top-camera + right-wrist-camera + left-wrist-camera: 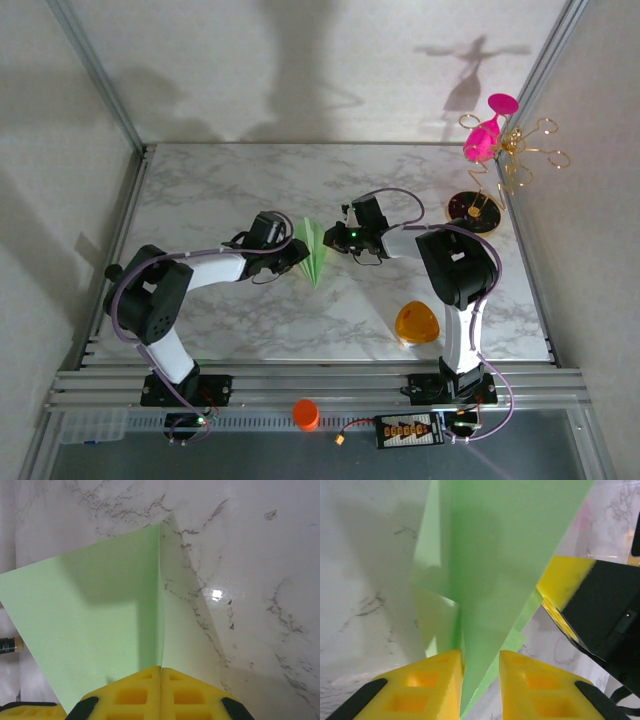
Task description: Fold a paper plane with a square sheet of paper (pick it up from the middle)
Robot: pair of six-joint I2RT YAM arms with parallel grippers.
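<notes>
The square sheet of paper now stands folded as a pale green paper plane [315,254], a narrow dart with its point toward the front of the marble table [220,190]. My right gripper [334,238] holds it from the right; in the right wrist view the fingertips [161,672] press together on the centre crease of the plane [100,620]. My left gripper [297,253] reaches in from the left. Its yellow fingers [481,680] stand a little apart, with a green fold [495,555] running between them and lying against the left finger. The right gripper's yellow finger [565,580] shows beyond the paper.
An orange rounded-triangle object [416,322] lies on the table at the near right. A pink glass on a gold wire stand [492,140] and a black round base [473,208] sit at the back right. An orange cap [306,413] rests on the front rail.
</notes>
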